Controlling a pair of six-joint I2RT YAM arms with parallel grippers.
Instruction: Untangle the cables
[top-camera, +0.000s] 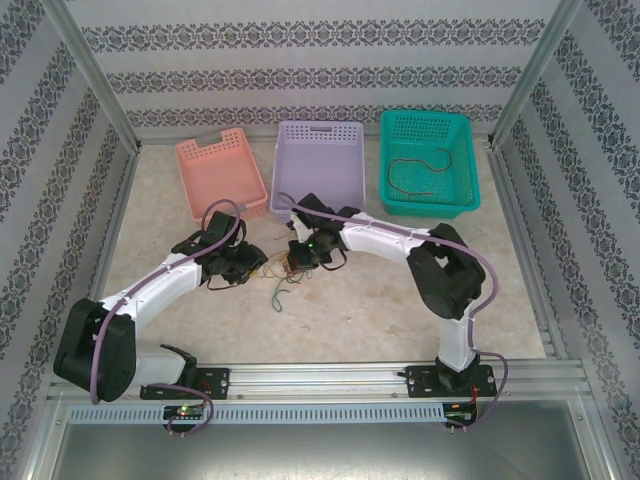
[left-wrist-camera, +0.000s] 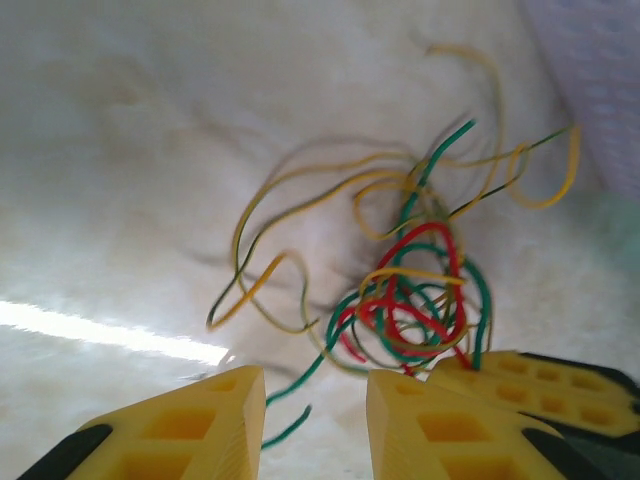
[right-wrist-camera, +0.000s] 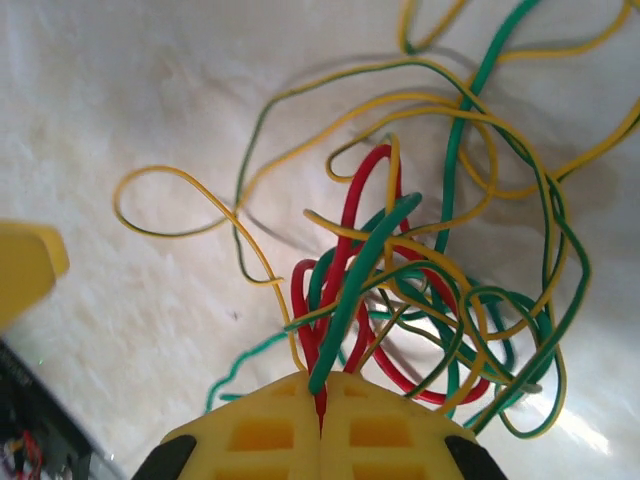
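The cables (top-camera: 284, 281) lie as a tangle of thin red, green and yellow wires on the pale table between my two grippers. My right gripper (right-wrist-camera: 322, 385) is shut, with a red strand (right-wrist-camera: 345, 240) and a green strand (right-wrist-camera: 365, 270) of the tangle pinched in the seam of its yellow fingers. My left gripper (left-wrist-camera: 312, 388) sits just left of the tangle with its jaws apart. A loose green strand (left-wrist-camera: 296, 390) runs across the table through that gap, untouched. In the top view the left gripper (top-camera: 247, 263) and the right gripper (top-camera: 300, 256) are close together. One dark brown cable (top-camera: 420, 172) lies in the teal basket (top-camera: 468, 160).
Three baskets stand in a row at the back: pink (top-camera: 200, 190), lilac (top-camera: 318, 135) and teal. The right gripper's fingers (left-wrist-camera: 540, 385) sit beside my right finger in the left wrist view. Patterned walls and metal posts enclose the table.
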